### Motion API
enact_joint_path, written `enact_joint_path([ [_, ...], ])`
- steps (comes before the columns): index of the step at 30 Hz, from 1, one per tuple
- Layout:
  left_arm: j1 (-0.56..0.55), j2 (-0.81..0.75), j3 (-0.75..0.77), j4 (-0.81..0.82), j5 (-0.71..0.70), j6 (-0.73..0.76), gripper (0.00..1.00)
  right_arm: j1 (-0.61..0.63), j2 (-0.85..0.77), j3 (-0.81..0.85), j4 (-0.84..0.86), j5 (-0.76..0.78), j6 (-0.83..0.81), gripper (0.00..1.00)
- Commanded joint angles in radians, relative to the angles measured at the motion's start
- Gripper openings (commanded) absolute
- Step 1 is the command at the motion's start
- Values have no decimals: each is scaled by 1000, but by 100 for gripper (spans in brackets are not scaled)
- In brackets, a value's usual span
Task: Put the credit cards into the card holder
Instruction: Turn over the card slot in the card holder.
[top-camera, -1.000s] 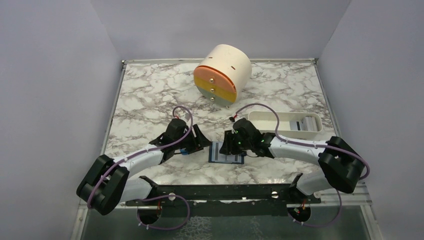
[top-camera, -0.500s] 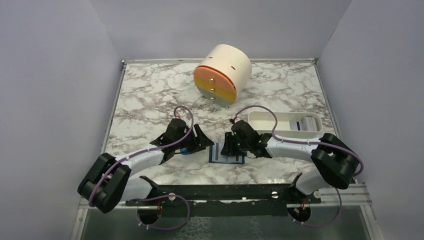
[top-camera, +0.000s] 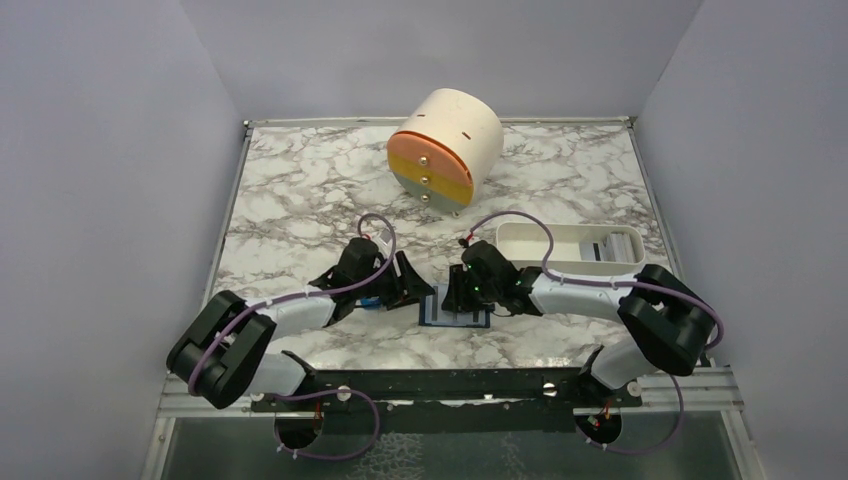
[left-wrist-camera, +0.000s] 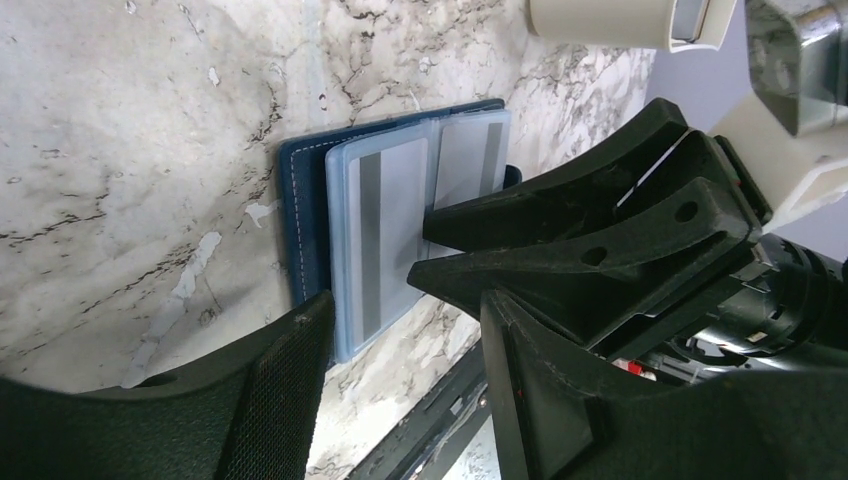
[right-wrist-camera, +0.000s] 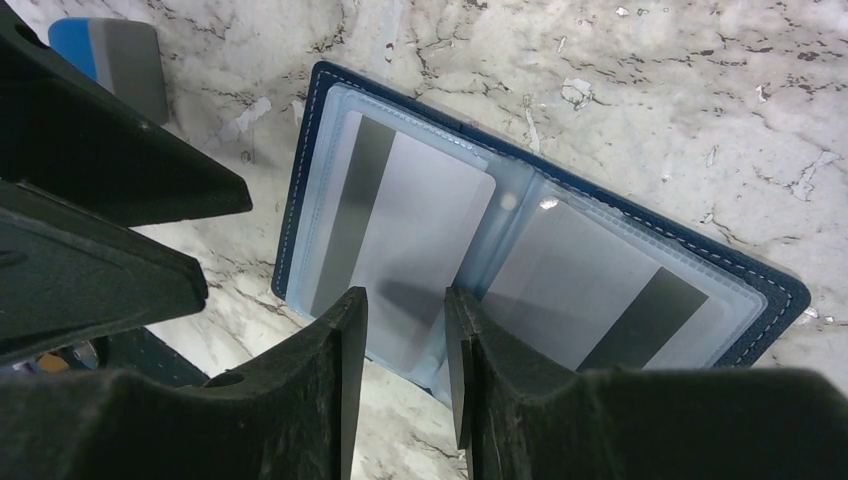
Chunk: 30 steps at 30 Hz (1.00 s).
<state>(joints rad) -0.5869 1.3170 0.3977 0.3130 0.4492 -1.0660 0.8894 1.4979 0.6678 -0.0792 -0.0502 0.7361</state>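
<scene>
The card holder (right-wrist-camera: 300, 140) lies open on the marble, navy outside with pale blue sleeves; it also shows in the left wrist view (left-wrist-camera: 300, 210) and from above (top-camera: 464, 319). Two pale credit cards with dark stripes lie in it, one (right-wrist-camera: 420, 230) on the left half and one (right-wrist-camera: 600, 290) on the right half. My right gripper (right-wrist-camera: 405, 300) hovers open over the holder's near edge by the fold, with nothing between its fingers. My left gripper (left-wrist-camera: 400, 380) stands open just left of the holder, also empty. From above, the left gripper (top-camera: 414, 290) and right gripper (top-camera: 452, 297) almost meet.
A small blue and grey block (right-wrist-camera: 105, 55) lies left of the holder, under my left arm (top-camera: 372, 300). A white oblong tray (top-camera: 520, 235) stands to the right. A round cream drawer unit (top-camera: 445, 145) sits at the back. A black rail (top-camera: 450, 385) runs along the near edge.
My left arm has moved right, bringing its gripper close to the holder's left edge, and its jaws have narrowed slightly. The right gripper stays over the holder.
</scene>
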Motion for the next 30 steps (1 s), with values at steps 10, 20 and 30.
enact_joint_path([
  [10, -36, 85, 38, 80, 28, 11, 58, 6, 42, -40, 51, 2, -12, 28],
  [20, -46, 41, 26, 84, 3, -6, 58, 6, 42, -42, 50, 4, -19, 27],
  [30, -48, 24, 23, 84, -18, -10, 58, 6, 37, -45, 50, 7, -20, 27],
])
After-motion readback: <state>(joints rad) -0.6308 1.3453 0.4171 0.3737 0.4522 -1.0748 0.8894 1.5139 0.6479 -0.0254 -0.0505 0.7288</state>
